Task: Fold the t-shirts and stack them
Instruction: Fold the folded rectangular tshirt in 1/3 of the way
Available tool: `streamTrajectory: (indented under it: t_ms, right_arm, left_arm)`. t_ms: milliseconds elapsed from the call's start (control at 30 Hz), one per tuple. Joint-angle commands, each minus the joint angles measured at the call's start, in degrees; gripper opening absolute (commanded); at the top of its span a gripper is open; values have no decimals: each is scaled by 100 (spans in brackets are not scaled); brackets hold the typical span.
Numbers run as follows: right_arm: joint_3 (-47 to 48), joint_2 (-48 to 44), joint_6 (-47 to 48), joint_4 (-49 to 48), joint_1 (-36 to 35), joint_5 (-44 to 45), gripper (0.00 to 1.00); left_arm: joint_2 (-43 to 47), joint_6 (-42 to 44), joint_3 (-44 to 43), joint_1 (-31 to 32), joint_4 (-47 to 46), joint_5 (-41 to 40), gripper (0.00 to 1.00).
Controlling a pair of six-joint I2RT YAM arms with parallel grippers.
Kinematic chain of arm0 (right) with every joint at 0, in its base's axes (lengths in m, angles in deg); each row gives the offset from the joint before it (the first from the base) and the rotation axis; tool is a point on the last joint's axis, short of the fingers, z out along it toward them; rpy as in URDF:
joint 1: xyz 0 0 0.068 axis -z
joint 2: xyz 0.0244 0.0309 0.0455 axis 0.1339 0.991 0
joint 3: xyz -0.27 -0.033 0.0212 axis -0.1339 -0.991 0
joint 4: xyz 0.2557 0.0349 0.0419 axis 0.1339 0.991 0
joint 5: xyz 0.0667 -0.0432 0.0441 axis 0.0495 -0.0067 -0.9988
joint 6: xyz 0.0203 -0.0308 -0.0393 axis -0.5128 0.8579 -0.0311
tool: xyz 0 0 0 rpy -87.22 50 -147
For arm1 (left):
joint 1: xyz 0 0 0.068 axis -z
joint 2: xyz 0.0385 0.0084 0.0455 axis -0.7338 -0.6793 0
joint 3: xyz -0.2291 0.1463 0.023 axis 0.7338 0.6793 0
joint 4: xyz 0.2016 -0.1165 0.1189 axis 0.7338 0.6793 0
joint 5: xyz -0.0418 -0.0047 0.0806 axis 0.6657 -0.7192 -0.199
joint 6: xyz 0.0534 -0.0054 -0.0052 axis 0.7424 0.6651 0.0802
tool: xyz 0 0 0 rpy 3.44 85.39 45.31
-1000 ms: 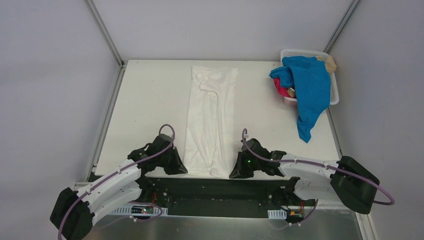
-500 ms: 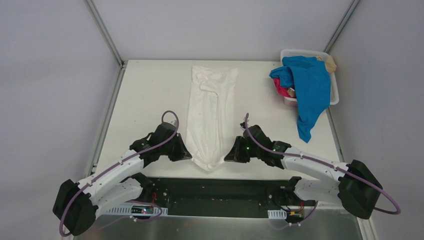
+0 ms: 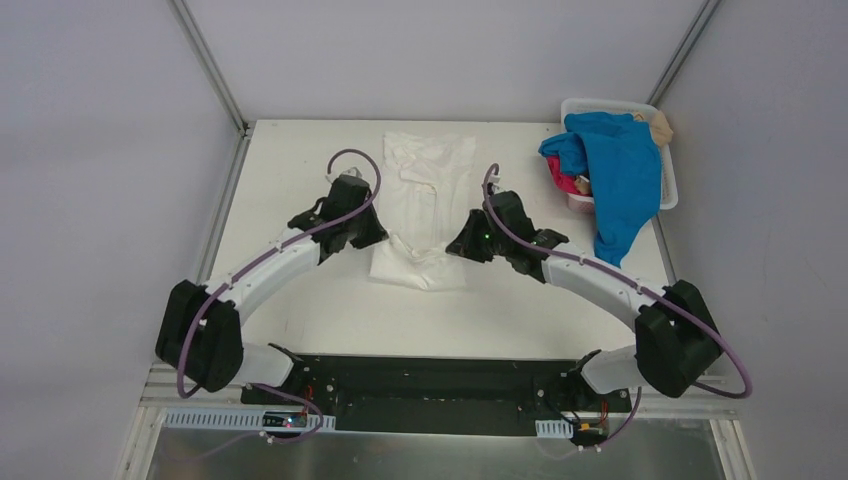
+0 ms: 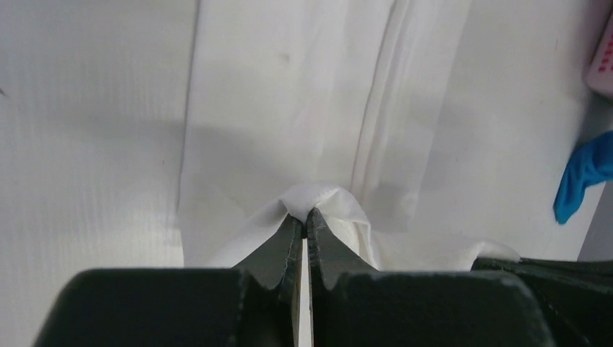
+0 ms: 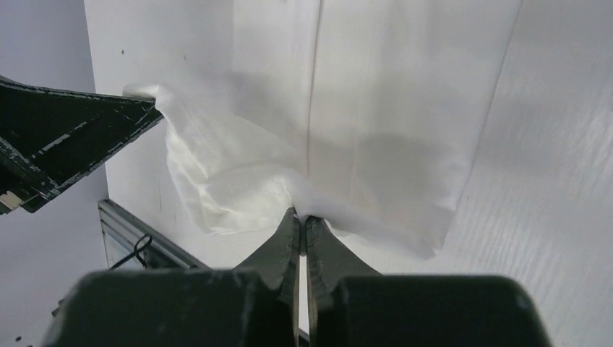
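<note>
Left pincer [image 3: 378, 240], right pincer [image 3: 453, 247] farther forward, both clamped on white t-shirt [image 3: 430, 180], hem obscured

The left arm [image 3: 268, 272] and right arm [image 3: 600, 285] are showing white shell links between bulky black joint housings [image 3: 200, 335]. A thin purple cable [image 3: 352, 154] is running along each arm and looping at the wrist. A green light [image 3: 486, 237] is glowing on the right wrist. The left end effector [image 4: 302, 217] and right end effector [image 5: 302, 215] are each showing two dark, tapering fingers.
</note>
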Motion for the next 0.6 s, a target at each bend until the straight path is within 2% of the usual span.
streamTrajectory:
  t_ms: [0, 233, 567]
  right_arm:
    - [700, 558, 374, -276, 364, 112, 0]
    - [1668, 1580, 628, -321, 846, 3, 0]
    - [2529, 2492, 640, -425, 1323, -261, 0]
  left_arm:
    - [-708, 297, -846, -451, -270, -153, 0]
    - [-1705, 658, -1943, -753, -319, -84, 0]
    - [-2702, 1031, -2821, -1094, -310, 287, 0]
